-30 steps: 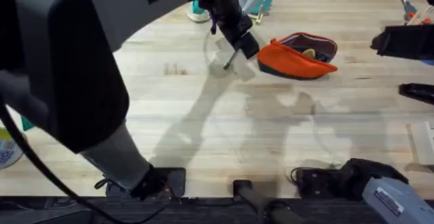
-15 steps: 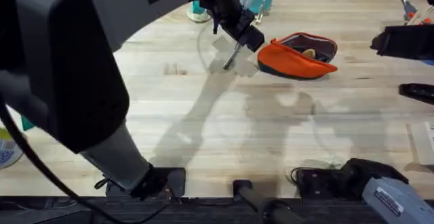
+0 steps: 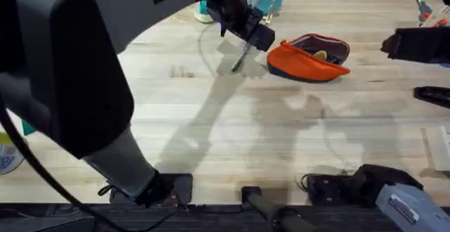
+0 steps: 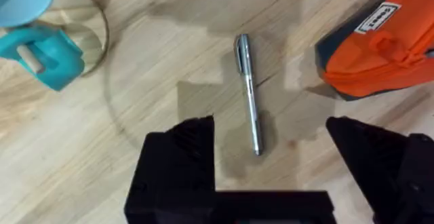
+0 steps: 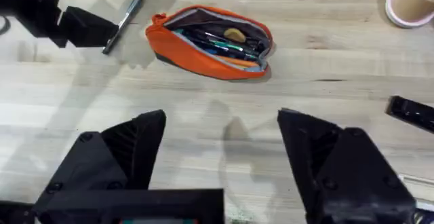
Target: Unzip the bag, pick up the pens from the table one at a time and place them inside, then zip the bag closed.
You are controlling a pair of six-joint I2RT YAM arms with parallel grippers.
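Light wood table [image 3: 232,140] seen under both arms. Orange bag [image 3: 308,58] laid unzipped at far centre-right, green-accented pen inside. Left tool [image 4: 271,149] held above silver pen [image 4: 247,91], fingers apart, pen on table just left of bag. Right tool [image 5: 220,156] open, well short of bag.

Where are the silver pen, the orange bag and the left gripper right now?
silver pen [image 4: 248,95]: left wrist view, middle of its barrel, lying on the table.
orange bag [image 5: 203,54]: right wrist view, orange side wall below the open zipper.
left gripper [image 4: 271,163]: left wrist view, the gap between its open fingers, over the pen's tip.
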